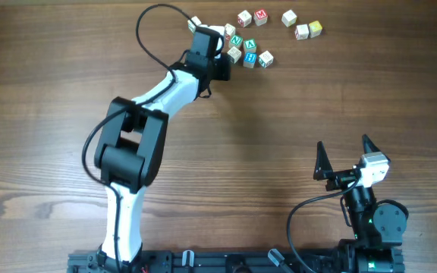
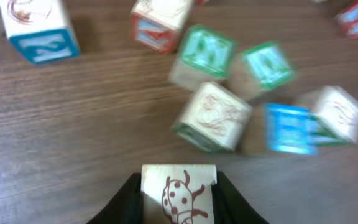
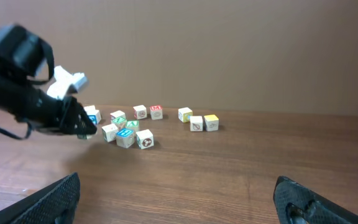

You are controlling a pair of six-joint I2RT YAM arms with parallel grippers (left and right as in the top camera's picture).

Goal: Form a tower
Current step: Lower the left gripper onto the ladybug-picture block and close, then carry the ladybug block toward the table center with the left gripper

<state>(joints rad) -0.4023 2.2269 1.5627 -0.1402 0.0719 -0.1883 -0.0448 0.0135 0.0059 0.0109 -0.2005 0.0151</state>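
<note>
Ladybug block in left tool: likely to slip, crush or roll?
Ladybug block looks wooden: probably rigid, light. Flat faces sit flush between the fingers of the left tool, so slip seems unlikely. Pushed, it should slide, not roll.

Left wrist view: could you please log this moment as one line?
left end effector: shut on ladybug cube | right end effector: open, away from cubes | other cubes: loose, unstacked

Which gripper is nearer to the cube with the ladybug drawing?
Left. The left gripper is shut on the ladybug cube. The right gripper stands open, far from it and apart from all the cubes.
</note>
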